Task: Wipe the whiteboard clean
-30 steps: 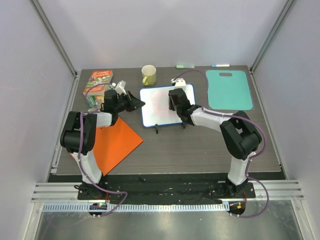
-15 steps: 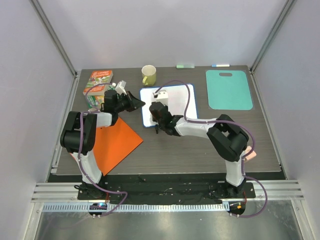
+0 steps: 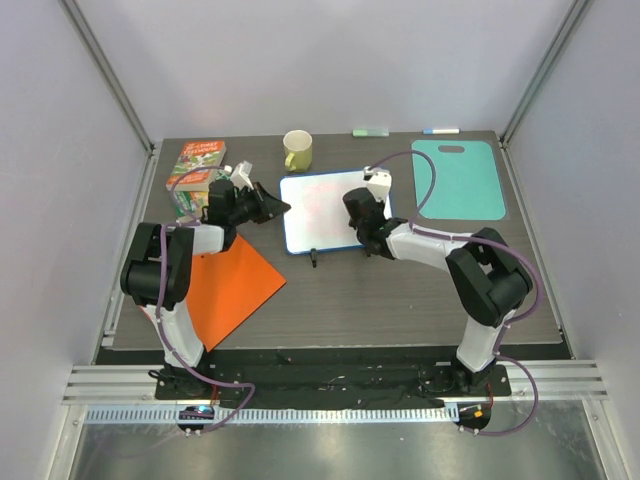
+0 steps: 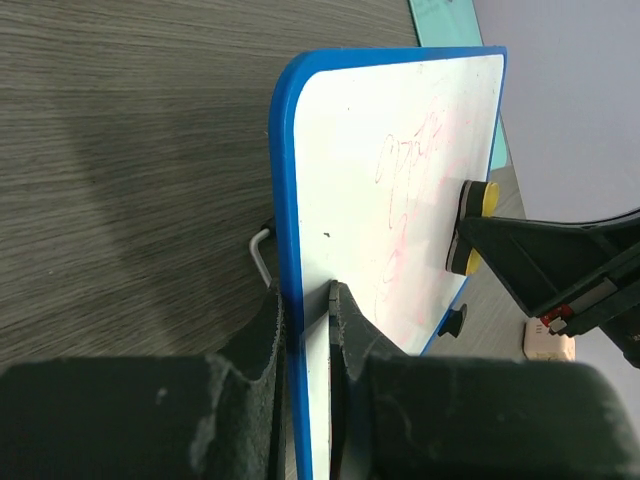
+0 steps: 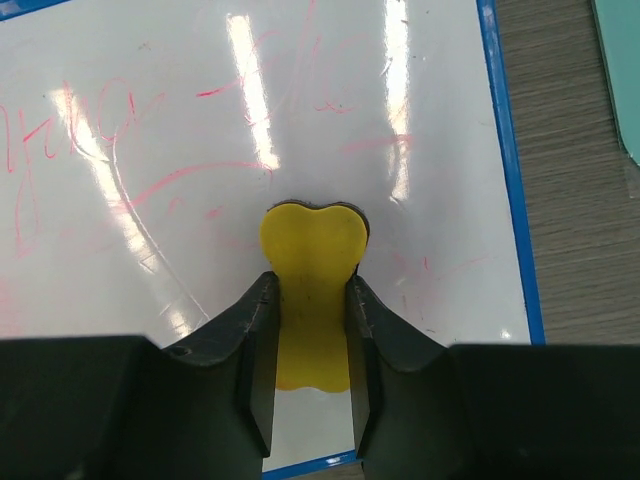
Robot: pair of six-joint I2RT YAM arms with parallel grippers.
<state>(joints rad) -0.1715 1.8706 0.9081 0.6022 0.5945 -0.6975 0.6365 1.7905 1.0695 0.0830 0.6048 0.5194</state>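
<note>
The whiteboard, white with a thin blue frame and faint red scribbles, stands tilted on two black feet at the table's middle back. My left gripper is shut on its left edge; in the left wrist view the jaws pinch the blue frame. My right gripper is shut on a yellow eraser and presses it against the board's right part. The eraser also shows in the left wrist view.
A teal cutting board lies at the back right. A yellow mug stands behind the board. Books sit at the back left. An orange folder lies at the front left.
My right gripper with the eraser swept left across the board to its lower left, then back to the right side. The left gripper has held still.
</note>
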